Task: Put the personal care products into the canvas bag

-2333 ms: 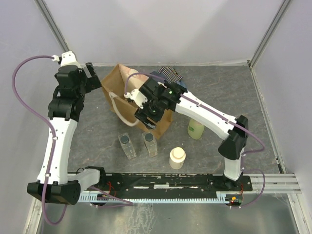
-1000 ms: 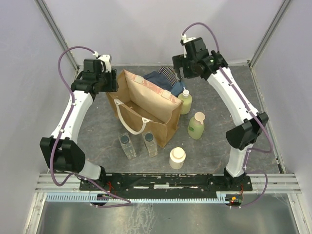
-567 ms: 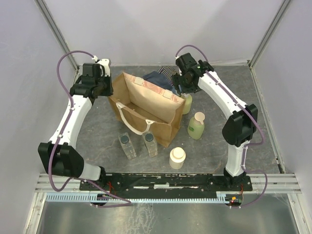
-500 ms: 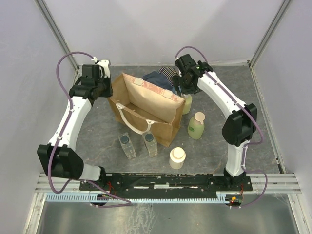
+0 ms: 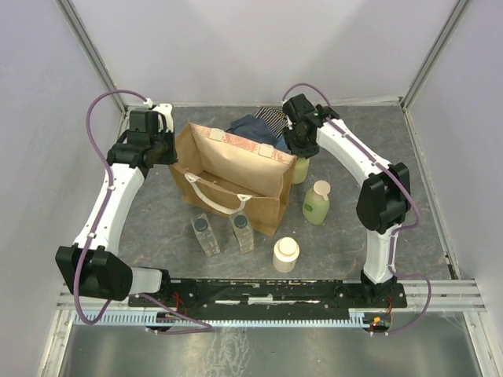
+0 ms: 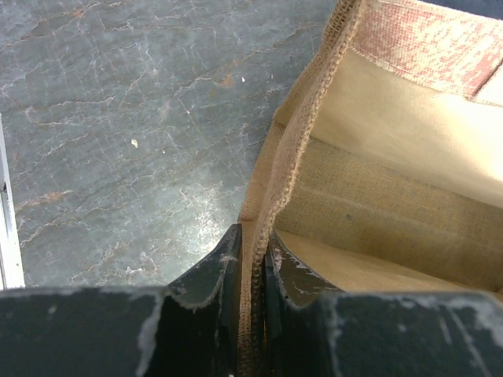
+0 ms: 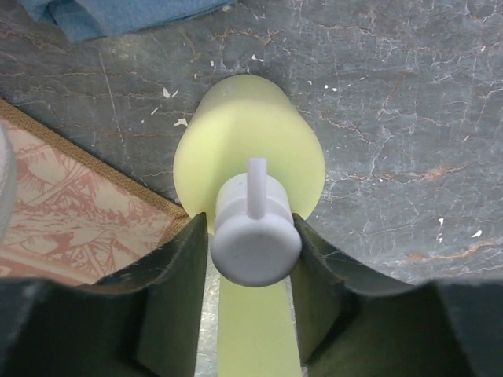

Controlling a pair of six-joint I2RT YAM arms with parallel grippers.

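The canvas bag stands mid-desk, a tan-brown boxy tote with its mouth open upward and a cream loop handle drooping over its near wall. Its far wall carries a reddish print. In my left wrist view the woven rim runs straight down between the fingers. The left jaws are closed to a narrow slit and pinch that fabric edge at the bag's left end.

The far yellow-green bottle stands upright, just beside the bag's right end. From the right wrist camera I look down on its pale body and whitish pump top. The right jaws sit either side of that top, closed in against it, with the bag's printed panel immediately left of the bottle.

The near yellow-green bottle stands on open desk a little nearer. The two clear bottles stand side by side just near of the bag, dark caps up. The cream jar sits to their right.

A striped and blue folded cloth lies against the bag's far side. Bare desk stretches right of the bottles and left of the bag, out to the enclosure walls.
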